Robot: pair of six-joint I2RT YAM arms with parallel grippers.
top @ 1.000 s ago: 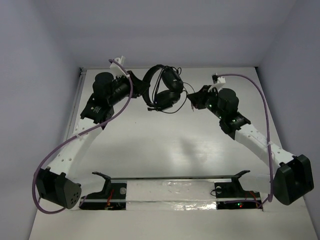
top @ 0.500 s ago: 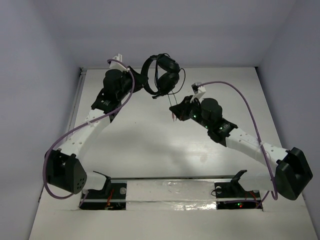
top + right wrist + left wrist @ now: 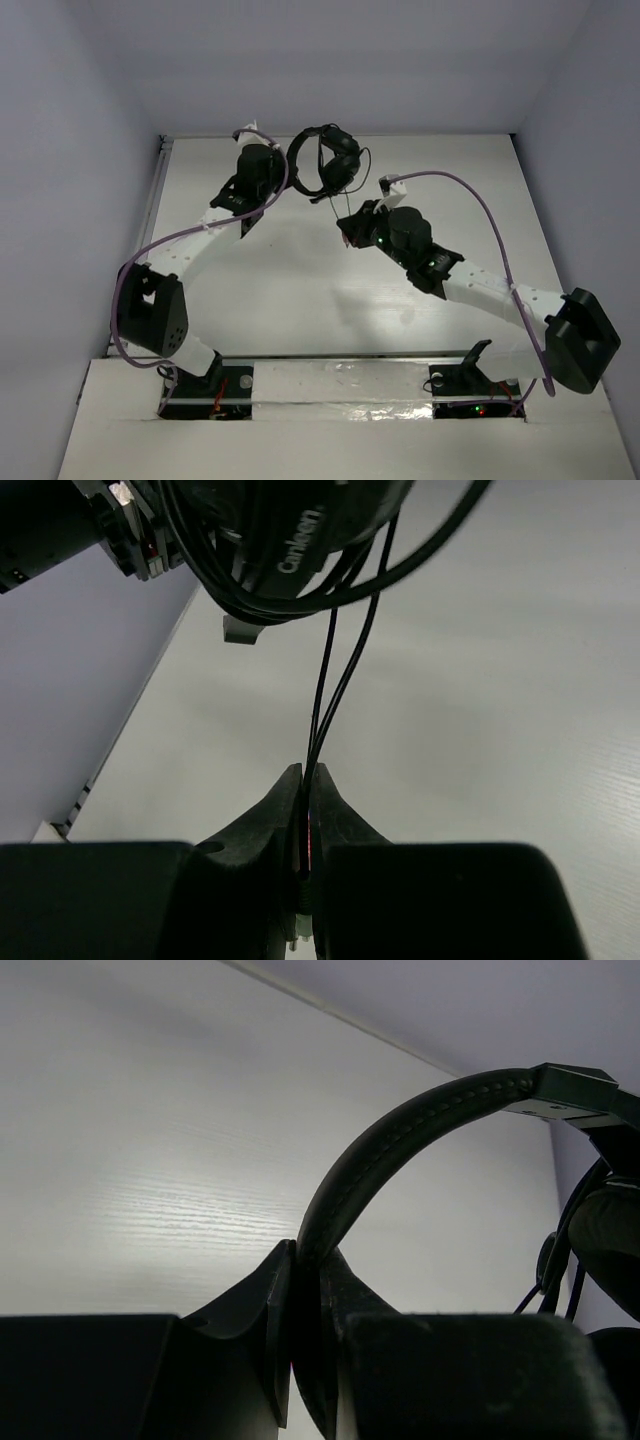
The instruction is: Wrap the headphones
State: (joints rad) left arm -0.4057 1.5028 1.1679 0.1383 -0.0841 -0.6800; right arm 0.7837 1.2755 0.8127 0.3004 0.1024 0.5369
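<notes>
Two pincers, both gripping. Top view: left pincer [image 3: 289, 172] is pressed together on the headband [image 3: 298, 160] of the headphones [image 3: 333, 172], which are at 12 o'clock of the table [image 3: 300, 300], near the far wall. Headband arcs on the 9 o'clock side of the headphones, and the earcups [image 3: 345, 152] are bunched together on the 3 o'clock side. Thin black cable [image 3: 340, 203] trails from the cups toward 6 o'clock. Right pincer [image 3: 347, 228] is at 6 o'clock of the headphones, near but apart from the cups, pinching the cable.

Left wrist view: fingers are clamped tight on the padded, stitched headband, which curves up toward 1 o'clock. Earcup edge shows at 3 o'clock, with white table behind.

Right wrist view: jaws almost meet, with two cable strands running between them and up toward 12 o'clock. The strands reach one of the earcups, which has white lettering and several cable turns wound around it.

Headphones look raised off the table; contact underneath cannot be told. Purple robot cables [image 3: 500, 215] arch over the right arm and run along the left arm.
</notes>
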